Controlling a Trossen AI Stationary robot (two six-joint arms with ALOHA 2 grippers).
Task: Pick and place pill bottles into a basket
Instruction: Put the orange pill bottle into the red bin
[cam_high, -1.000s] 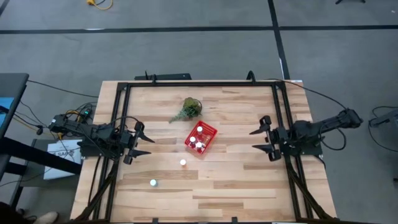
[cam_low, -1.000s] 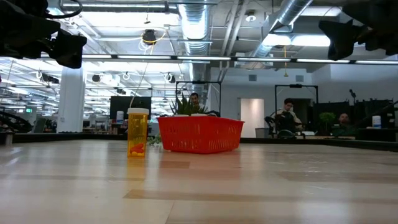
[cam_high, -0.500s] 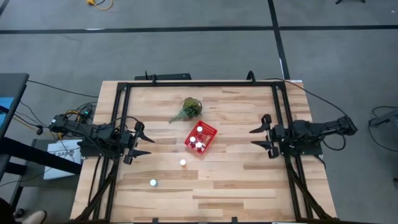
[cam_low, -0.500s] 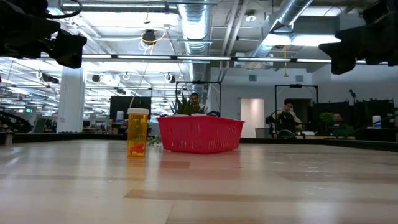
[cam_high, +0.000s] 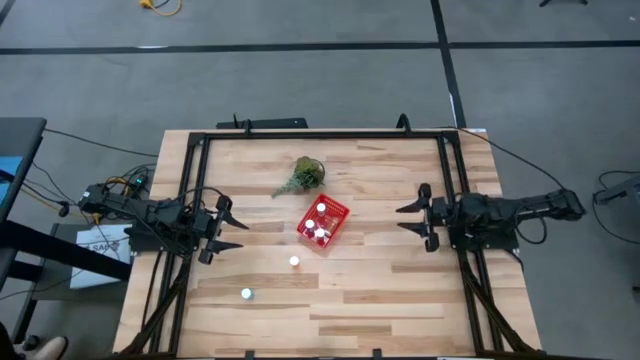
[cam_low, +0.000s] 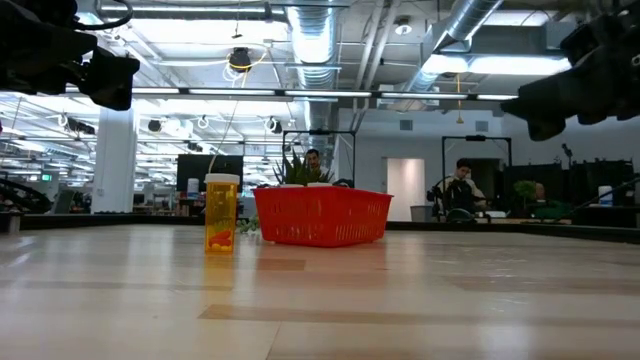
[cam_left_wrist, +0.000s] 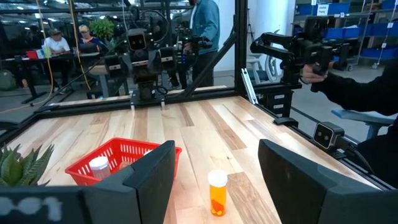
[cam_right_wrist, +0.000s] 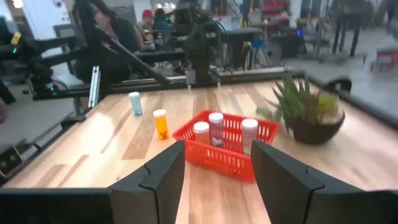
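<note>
I see the table (cam_high: 380, 290) with my left gripper (cam_high: 228, 226) at its left edge and my right gripper (cam_high: 412, 217) at its right edge — both partly open, holding nothing. The red basket (cam_high: 336, 213) sits mid-table beside a leafy plant (cam_high: 303, 176), with bottles inside. 2 pill bottles (cam_high: 294, 262) stand outside it — 1 close by, 1 farther toward the left arm's side.
</note>
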